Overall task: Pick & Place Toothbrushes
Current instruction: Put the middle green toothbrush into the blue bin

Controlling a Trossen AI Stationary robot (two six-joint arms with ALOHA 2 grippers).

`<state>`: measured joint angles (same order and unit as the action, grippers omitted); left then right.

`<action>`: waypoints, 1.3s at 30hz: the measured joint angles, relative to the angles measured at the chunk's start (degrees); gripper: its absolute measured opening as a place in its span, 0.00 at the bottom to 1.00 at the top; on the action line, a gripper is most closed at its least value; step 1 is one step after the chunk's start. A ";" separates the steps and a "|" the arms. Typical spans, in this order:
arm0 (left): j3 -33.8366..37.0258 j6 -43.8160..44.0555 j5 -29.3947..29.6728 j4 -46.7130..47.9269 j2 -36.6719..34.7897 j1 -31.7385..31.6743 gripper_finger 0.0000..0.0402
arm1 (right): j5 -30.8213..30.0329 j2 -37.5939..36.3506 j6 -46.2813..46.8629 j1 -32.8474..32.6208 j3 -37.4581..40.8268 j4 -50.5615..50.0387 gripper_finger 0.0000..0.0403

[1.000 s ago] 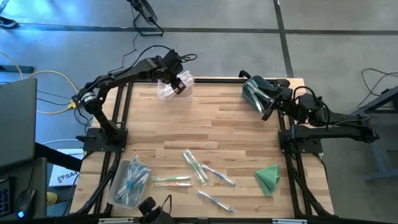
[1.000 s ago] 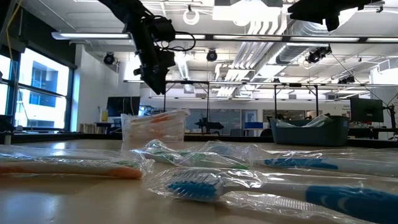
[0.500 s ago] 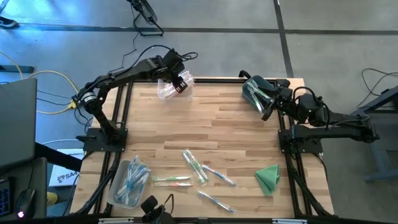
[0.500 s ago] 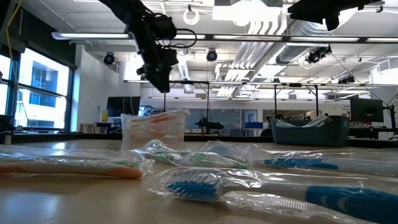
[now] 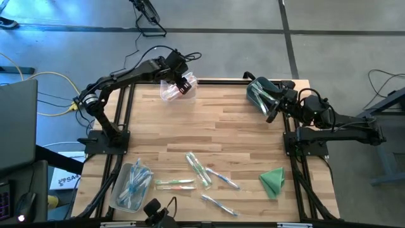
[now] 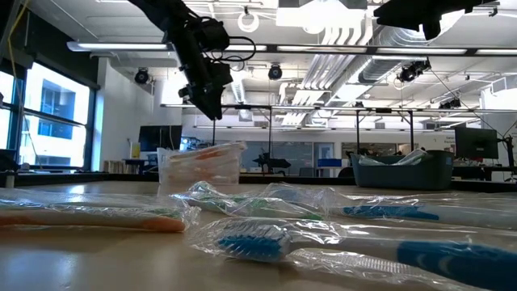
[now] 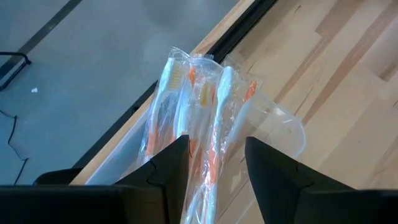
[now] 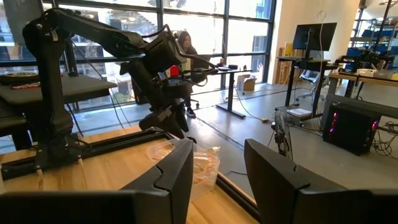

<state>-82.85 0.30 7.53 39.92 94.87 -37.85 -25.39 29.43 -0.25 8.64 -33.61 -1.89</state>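
Above the clear bin [image 5: 169, 90], left hand [image 5: 183, 85] parted, empty, touching nothing.

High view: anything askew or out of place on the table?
Several wrapped toothbrushes lie loose at mixed angles on the near half of the table, outside any bin. A folded green cloth sits near its right edge. Nothing looks damaged.

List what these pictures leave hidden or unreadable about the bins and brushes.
- How many toothbrushes sit in the dark bin: in the high view the right gripper and arm cover part of it, and the contents are too small.
- Clear bin in the left wrist view: cut off by the left gripper's fingers.
- Near blue toothbrush in the low view: cut off at the edge.
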 joint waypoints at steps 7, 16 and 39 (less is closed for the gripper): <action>0.00 0.00 -0.03 0.00 0.00 0.00 0.38 | -0.01 0.00 0.01 0.00 0.00 0.00 0.34; 0.00 0.00 -0.06 0.00 0.00 0.00 0.38 | -0.02 0.00 0.01 -0.01 0.00 0.00 0.34; 0.13 -0.62 -5.60 -5.68 -1.64 3.51 0.38 | -0.04 0.00 0.42 -0.02 0.00 0.02 0.34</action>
<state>-82.72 -0.33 1.93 34.24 93.23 -34.33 -25.43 29.43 0.16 8.62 -33.61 -1.87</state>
